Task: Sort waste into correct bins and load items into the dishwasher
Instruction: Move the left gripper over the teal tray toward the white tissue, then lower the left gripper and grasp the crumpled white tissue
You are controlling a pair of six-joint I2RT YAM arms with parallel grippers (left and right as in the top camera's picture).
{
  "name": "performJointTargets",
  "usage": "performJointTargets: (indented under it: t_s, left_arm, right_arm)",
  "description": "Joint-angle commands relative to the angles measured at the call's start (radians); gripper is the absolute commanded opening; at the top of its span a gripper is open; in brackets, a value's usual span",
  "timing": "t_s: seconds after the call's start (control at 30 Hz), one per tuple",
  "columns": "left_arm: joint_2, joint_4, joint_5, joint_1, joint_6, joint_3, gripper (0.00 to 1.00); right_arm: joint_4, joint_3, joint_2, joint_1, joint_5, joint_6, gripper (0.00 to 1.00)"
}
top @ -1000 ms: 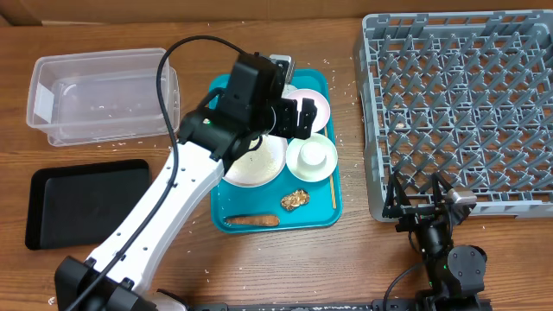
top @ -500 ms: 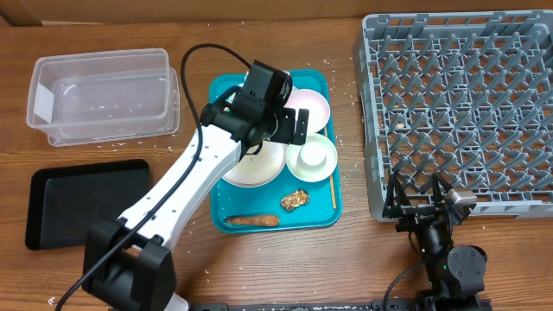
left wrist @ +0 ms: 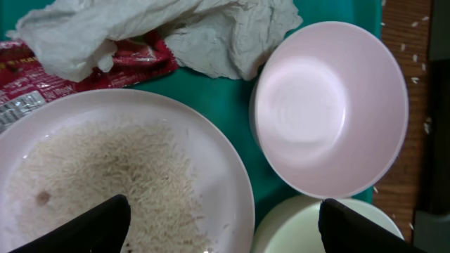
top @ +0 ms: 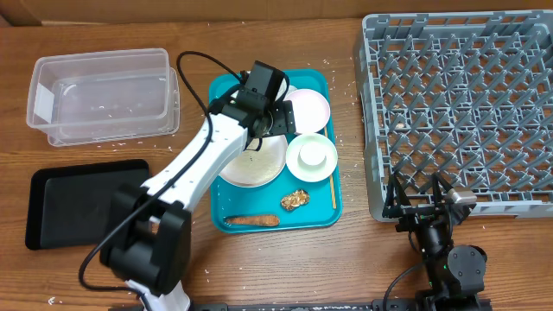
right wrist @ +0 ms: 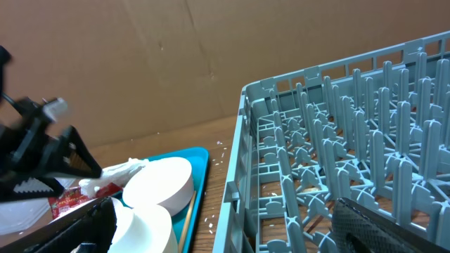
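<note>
My left gripper [top: 278, 119] is open and empty, low over the teal tray [top: 321, 207]. In the left wrist view its fingers [left wrist: 225, 232] span the rim of the large white plate [left wrist: 232, 176] with loose rice [left wrist: 98, 169] and a second white bowl [left wrist: 309, 228]. The empty white bowl [left wrist: 330, 105], crumpled napkin [left wrist: 162, 28] and red wrapper [left wrist: 137, 60] lie just beyond. A brown lump [top: 295, 199], sausage stick [top: 251, 220] and wooden stick [top: 332, 186] lie on the tray's near part. My right gripper [right wrist: 232, 239] is open and empty beside the grey rack [right wrist: 351, 161].
The clear tub [top: 104, 95] stands at the far left and the black tray [top: 86, 200] in front of it. The grey rack [top: 462, 104] fills the right side. Rice grains are scattered on the wood around the teal tray.
My left arm has swung and stretched out toward the tray, and its gripper has settled lower over the plate and bowls. The right arm has not moved.
</note>
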Motion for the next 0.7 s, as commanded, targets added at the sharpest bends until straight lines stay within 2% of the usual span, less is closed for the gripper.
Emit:
performJointTargets:
  t_s: [0.0,0.23,0.37,0.5,0.67]
  left_arm:
    - [0.061,0.019,-0.017,0.002,-0.087,0.02,0.86]
    - [0.057,0.028,0.016,0.002,-0.087,0.028,0.87]
    - [0.042,0.05,0.015,0.002,-0.079,0.046,0.81]
    - [0.043,0.117,0.011,0.002,-0.077,0.056,0.81]
    - [0.045,0.245,0.001,0.002,0.053,0.056,0.81]
  right_arm:
    - [0.006,-0.01,-0.008,-0.001,0.009,-0.008,1.0]
    - [0.006,-0.01,-0.008,-0.001,0.009,-0.007,1.0]
    - [0.006,-0.01,-0.008,-0.001,0.009,-0.007,1.0]
    - [0.006,-0.01,-0.008,-0.001,0.009,-0.007,1.0]
    - [0.006,-0.01,-0.008,-0.001,0.009,-0.008,1.0]
